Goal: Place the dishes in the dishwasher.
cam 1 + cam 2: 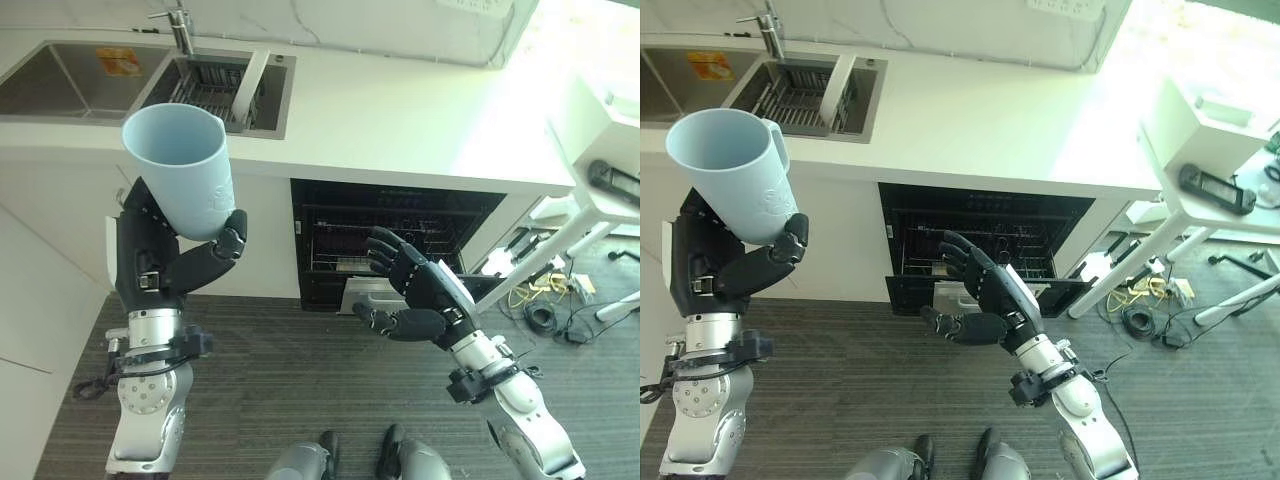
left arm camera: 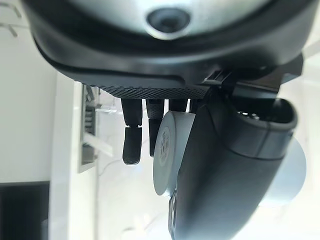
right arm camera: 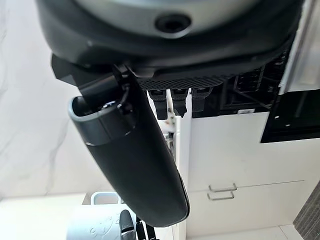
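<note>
Light blue plastic mug (image 1: 183, 168) held up in the air by left robot hand (image 1: 165, 262), well above the floor, in front of the white table's (image 1: 400, 120) front edge near the sink. Mug long axis near vertical, tilted a bit: open mouth points up and toward the robot's left, base down in the grip. Handle shows on the side facing the table in right eye view. Faint embossed pattern on the mug wall, not readable.

Left robot hand sits under and behind the mug; thumb (image 1: 228, 240) curls round the lower wall on the right side, fingers wrap the back. Left wrist view shows mug base (image 2: 170, 150) pressed against the palm with thumb across it, fingertips (image 2: 132, 145) past it. So left robot hand is closed round the mug.

Right robot hand (image 1: 415, 290) is held out low, in front of the open dishwasher (image 1: 400, 240), palm turned toward the left, fingers spread and relaxed, thumb apart, holding nothing. Mug and right robot hand are well apart.

Dishwasher sits under the table, door down, dark wire rack (image 1: 390, 245) visible inside. 2-basin sink (image 1: 150, 85) set in the table's far left part, with a drain rack in the right basin and a faucet (image 1: 180, 28) behind. Orange-yellow label (image 1: 118, 60) in the left basin, writing not legible. White side stand (image 1: 600, 170) to the right carries a black device (image 1: 1215, 188).
</note>
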